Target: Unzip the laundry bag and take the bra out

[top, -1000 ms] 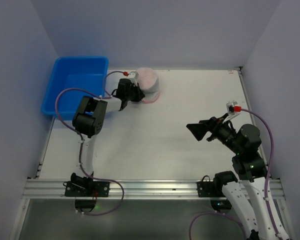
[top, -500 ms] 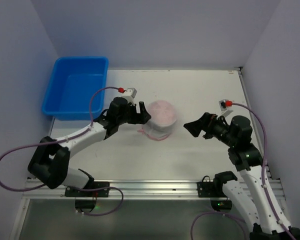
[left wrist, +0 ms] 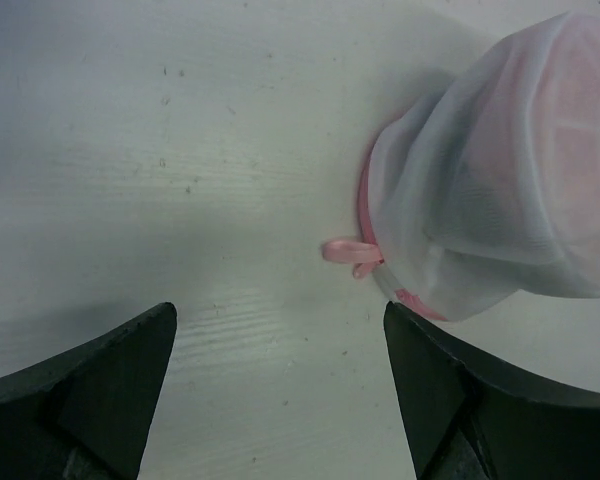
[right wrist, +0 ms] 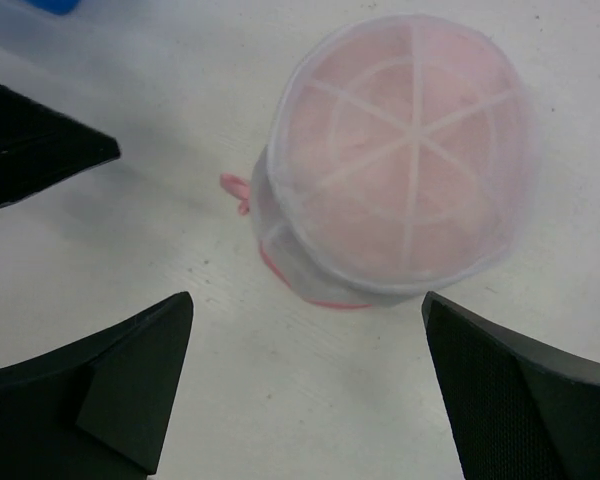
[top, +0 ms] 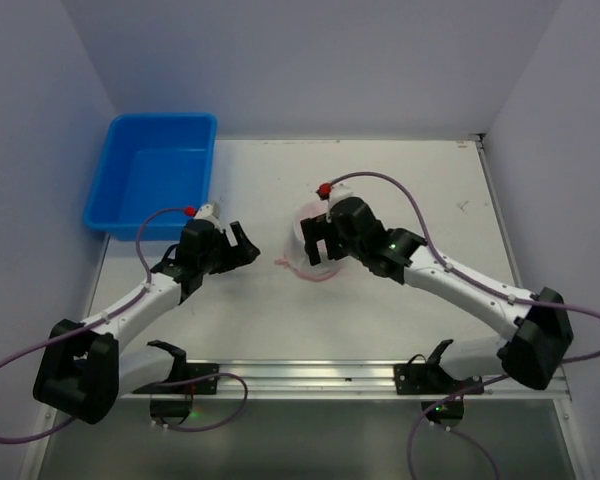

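**Ana:** Both arms have changed places since the earlier frames. The left claw (top: 242,244) has let go and backed toward the lower left. The right claw (top: 318,240) has swung in from the right edge over the laundry bag (top: 302,256).

**Ben:** Where is the bag?

**Ana:** Mid-frame on the tabletop (top: 410,180), well apart from the blue bin (top: 163,119) at upper left. Its round face is up and its zipper trim (left wrist: 365,200) is low.

**Ben:** And the claws?

**Ana:** Both are spread wide and empty. The left faces bare tabletop with the bag at its upper right. The right straddles the bag from above, apparently not touching it.

**Ben:** Why that arrangement?

**Ana:** My guess is that the bag was set where both arms can reach it, and the right claw is lining up to steady it while the zipper is worked.

**Ben:** What do the wrist views add?

**Ana:** From overhead, the right arm hides most of the bag. The right wrist shows the spoked top and pink, presumably the bra (right wrist: 370,140), through the mesh. The left wrist shows the pull loop (left wrist: 348,253) jutting toward the left claw. I cannot tell whether the zip is started.
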`<state>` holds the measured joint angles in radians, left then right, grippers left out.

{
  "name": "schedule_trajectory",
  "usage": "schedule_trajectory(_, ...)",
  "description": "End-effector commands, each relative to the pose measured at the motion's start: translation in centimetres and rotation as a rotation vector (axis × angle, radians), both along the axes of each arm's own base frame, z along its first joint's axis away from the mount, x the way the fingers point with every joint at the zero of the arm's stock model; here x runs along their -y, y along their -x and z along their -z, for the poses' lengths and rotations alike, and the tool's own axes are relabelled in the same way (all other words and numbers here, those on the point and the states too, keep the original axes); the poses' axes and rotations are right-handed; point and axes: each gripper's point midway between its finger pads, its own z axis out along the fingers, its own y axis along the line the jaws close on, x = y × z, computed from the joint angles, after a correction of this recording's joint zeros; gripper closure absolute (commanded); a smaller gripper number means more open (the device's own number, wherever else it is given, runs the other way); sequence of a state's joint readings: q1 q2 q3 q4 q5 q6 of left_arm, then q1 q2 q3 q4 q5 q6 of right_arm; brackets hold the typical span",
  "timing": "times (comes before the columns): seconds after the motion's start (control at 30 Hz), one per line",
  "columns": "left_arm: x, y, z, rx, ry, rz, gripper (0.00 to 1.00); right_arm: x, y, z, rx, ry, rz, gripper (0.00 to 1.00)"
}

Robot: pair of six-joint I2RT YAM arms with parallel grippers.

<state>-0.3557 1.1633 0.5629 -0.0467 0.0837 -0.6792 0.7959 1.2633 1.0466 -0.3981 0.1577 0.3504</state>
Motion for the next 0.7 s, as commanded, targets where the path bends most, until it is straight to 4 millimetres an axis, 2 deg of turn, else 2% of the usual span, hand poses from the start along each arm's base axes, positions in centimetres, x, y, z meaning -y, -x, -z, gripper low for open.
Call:
schedule_trajectory(0.0, 0.3, 1.2, -0.3, -0.006, 0.070, 0.007, 0.12, -0.2, -4.0, -1.6, 0.211, 0.223, 0.078, 0.01)
schedule_trajectory(0.03, 0.1, 1.7, 0.4, -0.022, 0.068, 0.003, 0.12, -1.6, -3.9, 0.4, 0.193, 0.294, 0.044, 0.01)
schedule_trajectory(0.1, 0.0, 2.2, 0.4, -0.021, 0.082, 0.002, 0.12, -2.9, -4.7, 0.6, 0.221, 0.353, 0.038, 0.01)
schedule_trajectory(0.13, -0.2, 2.5, 0.9, -0.028, 0.079, -0.004, 0.12, -3.3, -5.0, 2.3, 0.212, 0.415, 0.045, 0.01)
schedule_trajectory(0.2, -0.5, 2.9, 0.8, -0.019, 0.081, -0.013, 0.12, -3.9, -5.9, 2.8, 0.217, 0.448, 0.064, 0.01)
schedule_trajectory(0.23, -0.7, 3.1, 1.0, -0.019, 0.077, -0.020, 0.12, -3.8, -6.3, 4.7, 0.205, 0.520, 0.082, 0.01)
schedule_trajectory(0.3, -0.9, 3.6, 1.1, -0.020, 0.077, -0.020, 0.12, -4.1, -7.2, 5.2, 0.208, 0.565, 0.106, 0.02)
schedule_trajectory(0.33, -0.9, 3.8, 1.3, -0.023, 0.077, -0.017, 0.12, -3.8, -7.7, 7.0, 0.198, 0.633, 0.120, 0.03)
schedule_trajectory(0.37, -1.0, 4.0, 1.4, -0.024, 0.078, -0.015, 0.12, -3.5, -8.1, 7.4, 0.203, 0.660, 0.146, 0.04)
schedule_trajectory(0.47, -1.1, 4.4, 1.4, -0.024, 0.082, -0.015, 0.12, -2.9, -9.0, 7.5, 0.219, 0.715, 0.226, 0.30)
schedule_trajectory(0.5, -1.1, 4.6, 1.5, -0.026, 0.082, -0.015, 0.12, -3.1, -9.0, 6.7, 0.218, 0.700, 0.237, 0.58)
schedule_trajectory(0.53, -1.3, 4.7, 1.5, -0.025, 0.083, -0.021, 0.12, -3.4, -9.0, 6.2, 0.218, 0.670, 0.247, 0.69)
schedule_trajectory(0.6, -1.3, 4.6, 1.0, -0.007, 0.088, -0.021, 0.12, -4.4, -8.7, 4.2, 0.209, 0.564, 0.229, 0.87)
schedule_trajectory(0.67, -1.1, 4.5, 0.5, 0.008, 0.092, -0.012, 0.12, -5.8, -8.0, 2.9, 0.180, 0.463, 0.172, 0.94)
